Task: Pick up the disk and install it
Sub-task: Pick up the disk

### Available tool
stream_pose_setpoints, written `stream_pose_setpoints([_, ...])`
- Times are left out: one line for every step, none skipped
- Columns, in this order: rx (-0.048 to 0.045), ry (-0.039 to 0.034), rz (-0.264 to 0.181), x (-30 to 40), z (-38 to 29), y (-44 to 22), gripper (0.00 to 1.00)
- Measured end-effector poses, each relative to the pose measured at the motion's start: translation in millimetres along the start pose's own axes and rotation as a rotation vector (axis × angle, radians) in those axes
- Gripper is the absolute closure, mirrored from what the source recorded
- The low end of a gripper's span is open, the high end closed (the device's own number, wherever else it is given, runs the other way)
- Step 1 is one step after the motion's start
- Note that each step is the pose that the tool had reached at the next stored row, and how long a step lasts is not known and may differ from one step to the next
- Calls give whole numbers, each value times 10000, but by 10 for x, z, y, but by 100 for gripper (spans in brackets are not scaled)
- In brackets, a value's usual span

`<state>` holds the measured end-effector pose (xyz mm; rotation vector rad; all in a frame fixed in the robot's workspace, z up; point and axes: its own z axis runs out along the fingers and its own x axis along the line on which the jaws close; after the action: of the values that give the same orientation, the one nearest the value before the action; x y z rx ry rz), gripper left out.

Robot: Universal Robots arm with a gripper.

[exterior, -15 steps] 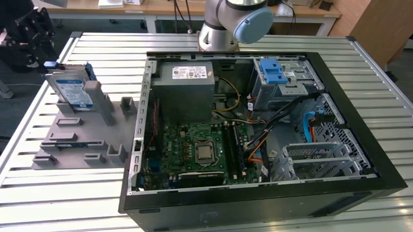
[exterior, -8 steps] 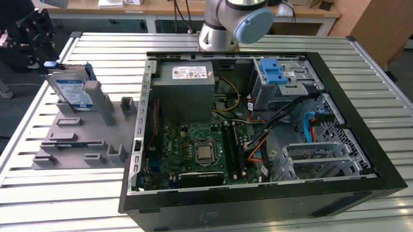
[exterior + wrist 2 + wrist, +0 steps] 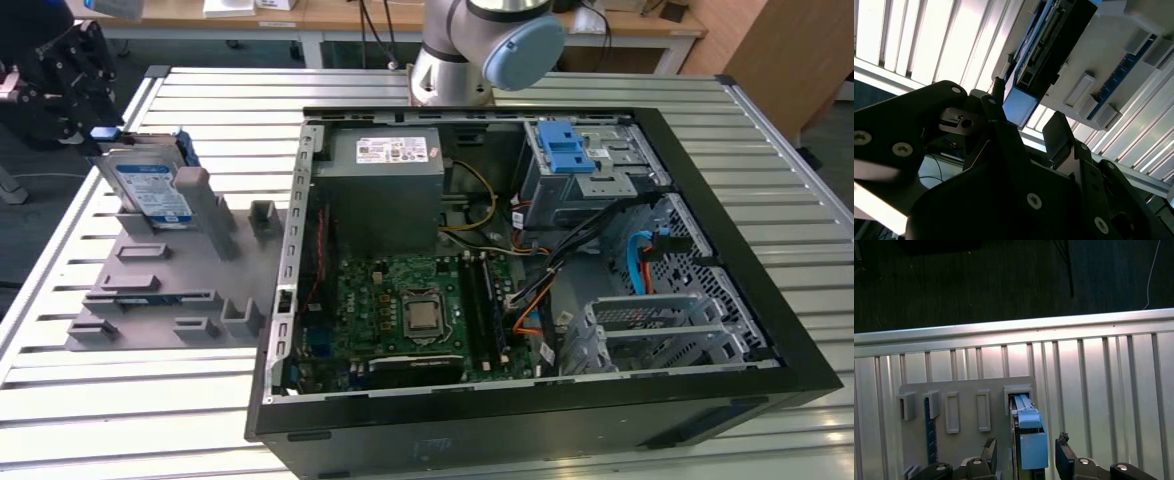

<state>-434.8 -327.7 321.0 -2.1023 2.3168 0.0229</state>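
Disk [image 3: 150,190]: in the exterior view I log it standing on edge in a grey holder [image 3: 160,290] on the slatted table [image 3: 160,410], at the view's left, well apart from the open case [image 3: 534,432]. The gripper [image 3: 96,125] hangs at the disk's upper end. The arm [image 3: 481,45] rises behind the case.

Second wrist view: the disk [image 3: 1054,35] and its blue rail end lie between the two dark fingers [image 3: 1056,131]; the gripper [image 3: 1026,112] stands wide.

First wrist view: the disk [image 3: 1029,435] is slotted in the holder [image 3: 966,387], the gripper [image 3: 1026,445] straddling it with jaws apart. One finger looks very near the blue rail, though I cannot tell if it touches.
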Motion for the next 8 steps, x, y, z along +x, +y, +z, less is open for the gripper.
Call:
stream_pose_setpoints([1,-1,0,0,5,0,42])
stream_pose_setpoints([1,0,0,0,9,0,42])
stream_pose_setpoints([0,0,0,0,13,0,42])
stream_pose_setpoints([-1,0,0,0,16,0,42])
stream_pose_setpoints([-1,0,0,0,20,0,42])
stream_pose_setpoints([-1,0,0,1,23,0,42])
stream_pose_setpoints([-1,0,0,1,26,0,42])
stream_pose_setpoints([-1,0,0,1,29,0,42])
